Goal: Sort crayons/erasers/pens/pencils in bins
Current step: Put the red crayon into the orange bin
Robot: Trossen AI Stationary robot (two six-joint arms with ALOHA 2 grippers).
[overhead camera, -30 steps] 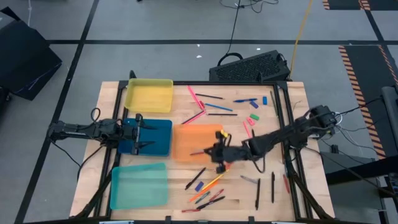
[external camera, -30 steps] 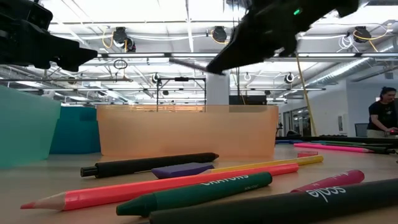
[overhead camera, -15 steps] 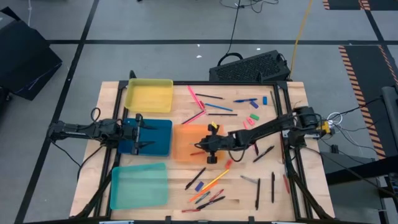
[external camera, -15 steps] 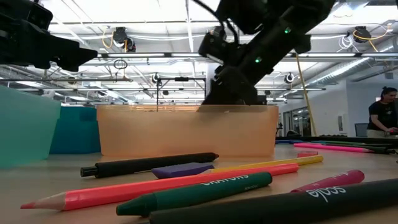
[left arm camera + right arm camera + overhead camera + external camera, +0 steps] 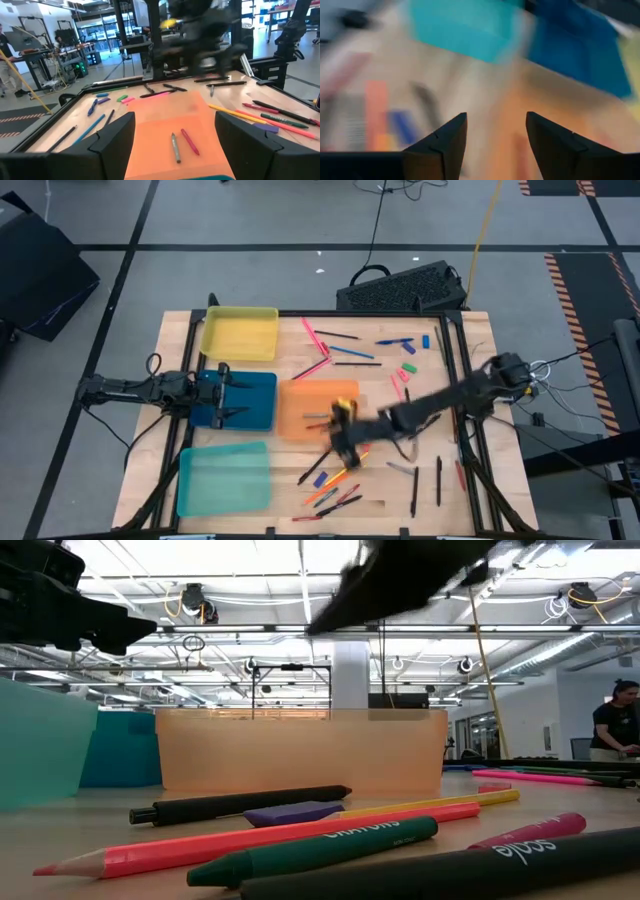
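Already the orange bin (image 5: 312, 409) holds a grey crayon (image 5: 174, 148) and a red one (image 5: 189, 141), lying side by side on its floor. More pens (image 5: 413, 492), pencils (image 5: 343, 473) and crayons sit loose on the table (image 5: 480, 340) just beside that bin's near edge. My right pincer (image 5: 341, 442) hangs above that scatter with its fingers (image 5: 439, 145) spread and nothing between them. My left pincer (image 5: 222, 396) waits over the dark blue bin (image 5: 258, 402), fingers apart. The sticks lie crowded and crossed, so I judge I could pinch two at once or knock a neighbour rolling.
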